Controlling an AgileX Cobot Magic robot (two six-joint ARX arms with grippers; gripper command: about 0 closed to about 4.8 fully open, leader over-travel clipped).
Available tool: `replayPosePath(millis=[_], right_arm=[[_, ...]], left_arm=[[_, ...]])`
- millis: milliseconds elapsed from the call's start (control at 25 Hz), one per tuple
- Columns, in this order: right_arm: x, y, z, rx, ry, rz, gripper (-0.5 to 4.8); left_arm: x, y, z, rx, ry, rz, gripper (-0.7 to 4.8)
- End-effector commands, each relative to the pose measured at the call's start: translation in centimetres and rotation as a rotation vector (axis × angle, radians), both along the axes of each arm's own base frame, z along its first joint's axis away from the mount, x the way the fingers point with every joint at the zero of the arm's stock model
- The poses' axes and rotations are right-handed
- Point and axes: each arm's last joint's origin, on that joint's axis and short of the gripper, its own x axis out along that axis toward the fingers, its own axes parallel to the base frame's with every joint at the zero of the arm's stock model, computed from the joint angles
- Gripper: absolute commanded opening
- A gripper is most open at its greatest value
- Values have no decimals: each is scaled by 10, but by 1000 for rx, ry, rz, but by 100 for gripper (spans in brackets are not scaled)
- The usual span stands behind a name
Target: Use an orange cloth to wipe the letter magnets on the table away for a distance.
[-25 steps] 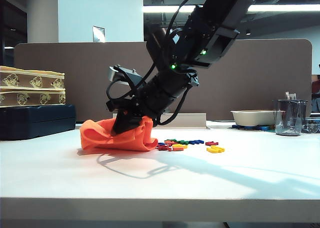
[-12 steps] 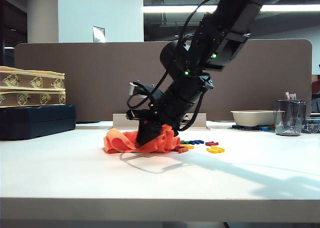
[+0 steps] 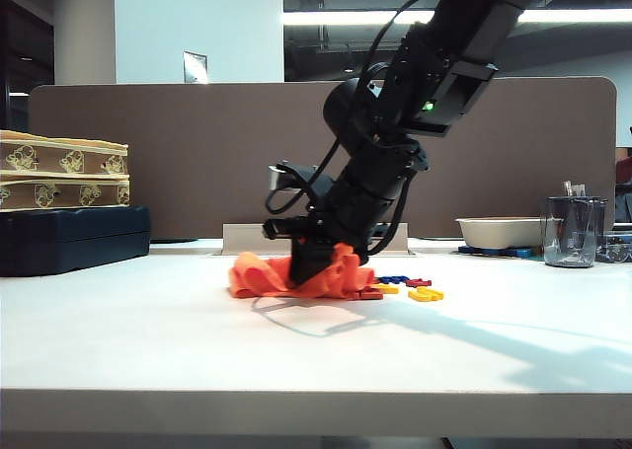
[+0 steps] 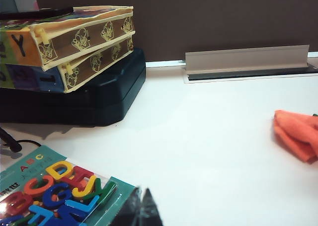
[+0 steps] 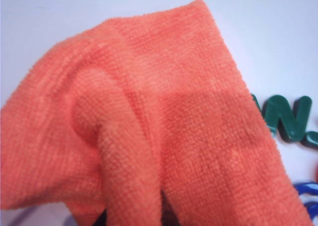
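The orange cloth (image 3: pixel 259 276) lies bunched on the white table (image 3: pixel 296 370), and my right gripper (image 3: pixel 306 263) is shut on a fold of it, pressing down. In the right wrist view the cloth (image 5: pixel 149 126) fills the frame, with the gripper (image 5: pixel 134 218) nearly hidden under it. A green letter (image 5: pixel 285 119) and a blue one (image 5: pixel 305 196) show past its edge. Loose letter magnets (image 3: pixel 415 289) lie against the cloth's right side. My left gripper (image 4: pixel 140 211) is held well above the table, shut and empty, far from the cloth (image 4: pixel 297 134).
Two patterned boxes (image 3: pixel 64 173) are stacked on a dark case (image 3: pixel 74 237) at the left. A white bowl (image 3: pixel 499 232) and a clear beaker (image 3: pixel 573 230) stand at the right. A brown divider (image 3: pixel 178 153) closes the back. A packet of letters (image 4: pixel 54 191) lies by my left gripper.
My right gripper has dragged the orange cloth to the right, onto the near side of the magnet pile; fewer letters show now. The left arm has not moved.
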Motion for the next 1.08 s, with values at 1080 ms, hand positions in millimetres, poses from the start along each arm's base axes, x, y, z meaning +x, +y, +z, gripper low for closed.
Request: replayPosePath(millis=[1080], right_arm=[[45,-187,-18,-294,184,-517,8]], left_arm=[[0,0,1,-3,-6,0,-5]])
